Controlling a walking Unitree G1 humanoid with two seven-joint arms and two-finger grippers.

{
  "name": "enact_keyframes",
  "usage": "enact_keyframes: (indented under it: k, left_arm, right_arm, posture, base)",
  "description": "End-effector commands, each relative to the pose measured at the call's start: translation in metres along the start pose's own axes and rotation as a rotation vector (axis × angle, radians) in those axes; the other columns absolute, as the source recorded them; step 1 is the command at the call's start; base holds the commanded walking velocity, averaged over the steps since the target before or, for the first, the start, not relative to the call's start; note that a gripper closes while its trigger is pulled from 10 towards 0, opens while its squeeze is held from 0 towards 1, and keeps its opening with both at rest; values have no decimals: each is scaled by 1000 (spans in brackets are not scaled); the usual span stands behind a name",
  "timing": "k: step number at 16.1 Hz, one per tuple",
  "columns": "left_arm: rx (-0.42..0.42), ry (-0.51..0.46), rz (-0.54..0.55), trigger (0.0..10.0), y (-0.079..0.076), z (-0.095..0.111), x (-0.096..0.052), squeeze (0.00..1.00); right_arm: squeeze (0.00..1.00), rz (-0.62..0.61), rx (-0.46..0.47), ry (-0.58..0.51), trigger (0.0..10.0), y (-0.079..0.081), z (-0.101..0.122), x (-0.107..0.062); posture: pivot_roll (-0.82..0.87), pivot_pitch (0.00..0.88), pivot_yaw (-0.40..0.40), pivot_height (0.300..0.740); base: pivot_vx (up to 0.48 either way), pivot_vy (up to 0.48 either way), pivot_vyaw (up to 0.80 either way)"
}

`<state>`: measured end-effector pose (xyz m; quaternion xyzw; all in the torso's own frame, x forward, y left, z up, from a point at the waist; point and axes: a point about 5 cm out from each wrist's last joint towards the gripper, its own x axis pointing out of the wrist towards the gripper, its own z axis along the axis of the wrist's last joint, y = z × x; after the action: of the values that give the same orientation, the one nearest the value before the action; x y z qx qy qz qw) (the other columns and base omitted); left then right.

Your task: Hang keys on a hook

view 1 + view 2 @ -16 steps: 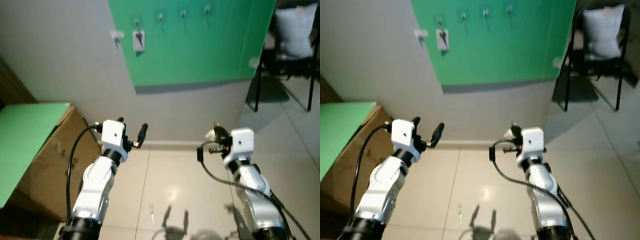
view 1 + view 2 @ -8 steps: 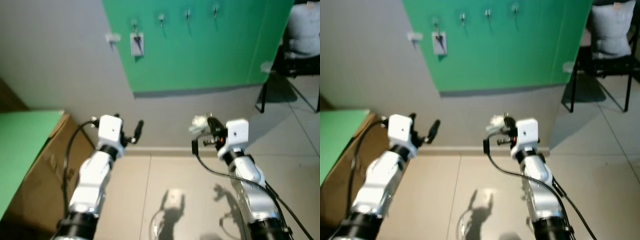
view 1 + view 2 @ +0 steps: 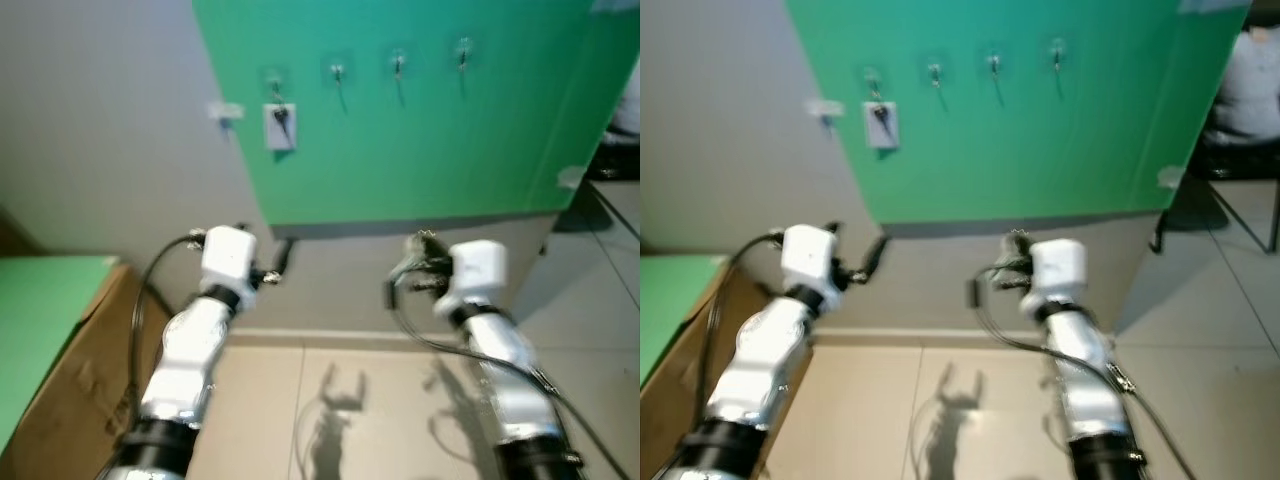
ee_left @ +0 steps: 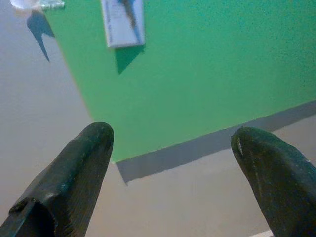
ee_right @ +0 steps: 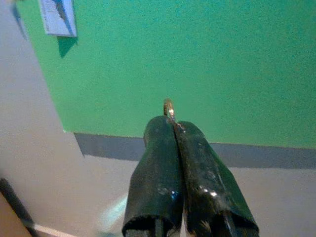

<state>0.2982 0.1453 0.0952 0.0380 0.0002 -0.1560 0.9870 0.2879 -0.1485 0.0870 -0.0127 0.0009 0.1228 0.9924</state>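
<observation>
A green board (image 3: 420,140) on the grey wall carries a row of several small metal hooks (image 3: 398,64). A white tag (image 3: 279,126) with a dark key-like piece hangs from the leftmost hook (image 3: 275,79). My right gripper (image 3: 414,258) is held up below the board, shut on the keys. Of those, a small metal tip (image 5: 169,105) pokes out between the pressed fingers (image 5: 163,148). My left gripper (image 3: 264,248) is raised beside it, open and holding nothing, its fingers (image 4: 79,163) spread wide toward the board's lower left corner.
A small piece of whitish tape sticks to the grey wall at the board's left edge. A cardboard box (image 3: 70,370) with a green top stands at the left. A dark chair (image 3: 1240,160) with a white cushion is at the right. Beige tiled floor (image 3: 350,420) lies below.
The camera has tilted up and come nearer to the wall, so the board looks larger. Both arms have risen toward the board. The right gripper stays shut, the left stays open.
</observation>
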Motion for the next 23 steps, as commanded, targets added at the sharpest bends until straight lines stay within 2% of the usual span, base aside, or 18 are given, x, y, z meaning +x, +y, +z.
enact_keyframes:
  k: [1, 4, 10, 13, 15, 17, 21, 23]
  left_arm:
    - [-13, -5, -12, 10000, -3, 2, 2, 0]
    - [-18, 3, -8, 10000, -5, -1, 2, 0]
    - [-21, -6, 0, 10000, -5, 0, 1, 0]
    - [-14, -3, -3, 10000, -5, -1, 0, 0]
    - [-14, -4, -2, 10000, -4, -1, 0, 0]
    - [-15, -4, -4, 10000, -5, -1, -1, 0]
    - [-16, -3, -14, 10000, -6, 0, -1, 0]
    - [-16, -1, -17, 10000, -7, -1, -2, 0]
  right_arm:
    - [0, -3, -13, -21, 0, -5, 9, 3]
    - [0, 81, -26, -16, 0, 3, 20, 12]
    - [0, 132, 17, 11, 0, 8, 30, 20]
    - [0, 131, 2, 37, 0, 7, 31, 24]
    - [0, 124, -43, 47, 0, 7, 36, 30]
    - [0, 135, -53, 22, 0, 10, 46, 37]
    - [0, 113, -49, -23, 0, 5, 64, 50]
    - [0, 112, -5, -41, 0, 5, 74, 57]
  posture:
    - [-246, 0, 160, 740]
    - [-245, 0, 155, 740]
    - [-239, 0, 150, 740]
    - [-235, 0, 150, 740]
    - [-231, 0, 148, 740]
    - [-227, 0, 147, 740]
    - [-218, 0, 144, 740]
    - [-214, 0, 141, 740]
  base:
    - [480, 0, 0]
    - [462, 0, 0]
    - [0, 0, 0]
    - [0, 0, 0]
    - [0, 0, 0]
    - [0, 0, 0]
    - [0, 0, 0]
    - [0, 0, 0]
